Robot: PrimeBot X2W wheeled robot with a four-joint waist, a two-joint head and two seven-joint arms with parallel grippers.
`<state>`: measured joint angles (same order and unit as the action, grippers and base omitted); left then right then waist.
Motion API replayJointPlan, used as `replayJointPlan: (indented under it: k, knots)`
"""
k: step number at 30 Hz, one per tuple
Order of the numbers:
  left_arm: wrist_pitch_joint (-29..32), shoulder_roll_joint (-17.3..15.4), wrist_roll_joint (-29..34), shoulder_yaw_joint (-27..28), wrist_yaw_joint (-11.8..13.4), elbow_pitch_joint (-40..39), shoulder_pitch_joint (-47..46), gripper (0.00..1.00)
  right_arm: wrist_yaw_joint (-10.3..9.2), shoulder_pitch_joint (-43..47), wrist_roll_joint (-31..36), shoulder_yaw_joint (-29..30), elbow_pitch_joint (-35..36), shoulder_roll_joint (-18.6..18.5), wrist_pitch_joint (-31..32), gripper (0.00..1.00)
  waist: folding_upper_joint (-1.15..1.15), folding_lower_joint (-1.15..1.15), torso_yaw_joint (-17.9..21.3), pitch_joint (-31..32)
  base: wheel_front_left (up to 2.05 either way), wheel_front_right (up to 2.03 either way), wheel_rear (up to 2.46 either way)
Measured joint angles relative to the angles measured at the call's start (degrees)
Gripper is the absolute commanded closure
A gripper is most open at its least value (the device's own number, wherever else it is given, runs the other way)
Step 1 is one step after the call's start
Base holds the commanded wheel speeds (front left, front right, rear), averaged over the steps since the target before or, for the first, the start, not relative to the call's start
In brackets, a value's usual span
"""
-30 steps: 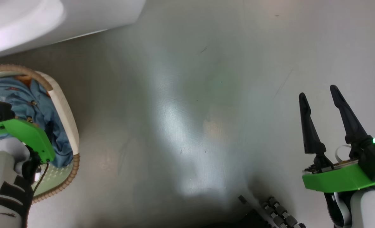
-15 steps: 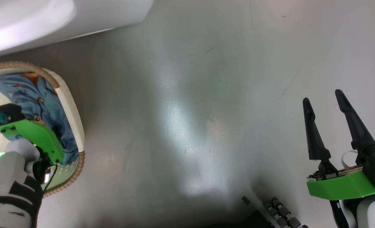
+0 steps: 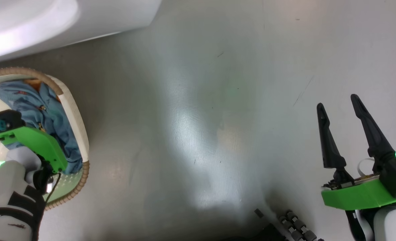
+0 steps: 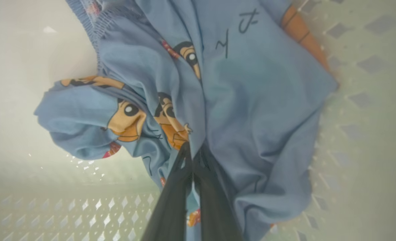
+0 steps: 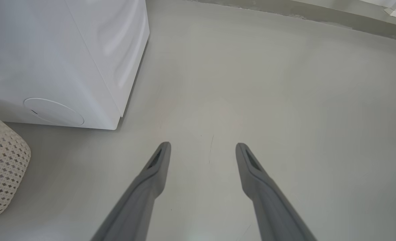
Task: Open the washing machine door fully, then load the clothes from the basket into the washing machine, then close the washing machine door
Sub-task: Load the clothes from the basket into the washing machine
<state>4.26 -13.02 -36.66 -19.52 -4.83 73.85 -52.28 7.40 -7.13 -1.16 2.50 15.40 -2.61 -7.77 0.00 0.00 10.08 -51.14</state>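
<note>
Soft blue cloth (image 4: 261, 100), perforated plastic basket (image 5: 4, 167), glossy smooth floor (image 3: 198, 134).

The clothes (image 4: 258, 100) lie in the basket (image 3: 74, 108), before the washing machine (image 5: 67, 50).

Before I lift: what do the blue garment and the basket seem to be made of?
The blue garment looks like thin, soft knit fabric, perhaps cotton, matte: it drapes in loose folds and creases. The basket looks like moulded cream plastic, faintly glossy, with regular diamond perforations; its brown rim looks woven, possibly imitation.
</note>
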Motion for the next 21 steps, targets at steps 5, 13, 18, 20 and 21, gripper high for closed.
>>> replayJointPlan:
  k: [5,13,18,20,21]
  knots:
    - [-1.5,-0.6,-0.3,-0.1,-0.9,0.1,0.0,1.00,0.00,-1.6,-0.1,-0.7,-1.8,0.0,-1.2,0.00,0.00,0.00,0.2,1.2,0.00,0.00,0.00]
    - [-4.1,-0.9,-0.7,-0.7,-2.1,0.1,0.9,1.00,0.00,-3.0,-0.5,-1.9,-5.1,0.0,-2.0,0.00,0.00,0.00,-0.2,5.0,0.00,0.00,0.00]
    - [-7.1,-1.7,-0.7,-2.0,-2.5,-0.1,2.4,1.00,0.00,-3.8,-1.0,-2.4,-6.8,0.0,-2.4,0.00,0.00,0.00,-0.8,8.1,0.00,0.00,0.00]
    - [-8.4,-1.8,-0.7,-2.4,-2.5,-0.8,3.1,1.00,0.00,-3.8,-1.0,-2.5,-7.5,0.0,-2.4,0.00,0.00,0.00,-1.1,9.3,0.00,0.00,0.00]
    - [-8.9,-1.8,-0.9,-2.6,-2.5,-1.3,3.5,1.00,0.00,-3.8,-1.0,-2.5,-7.8,0.0,-2.4,0.00,0.00,0.00,-1.3,10.0,0.00,0.00,0.00]
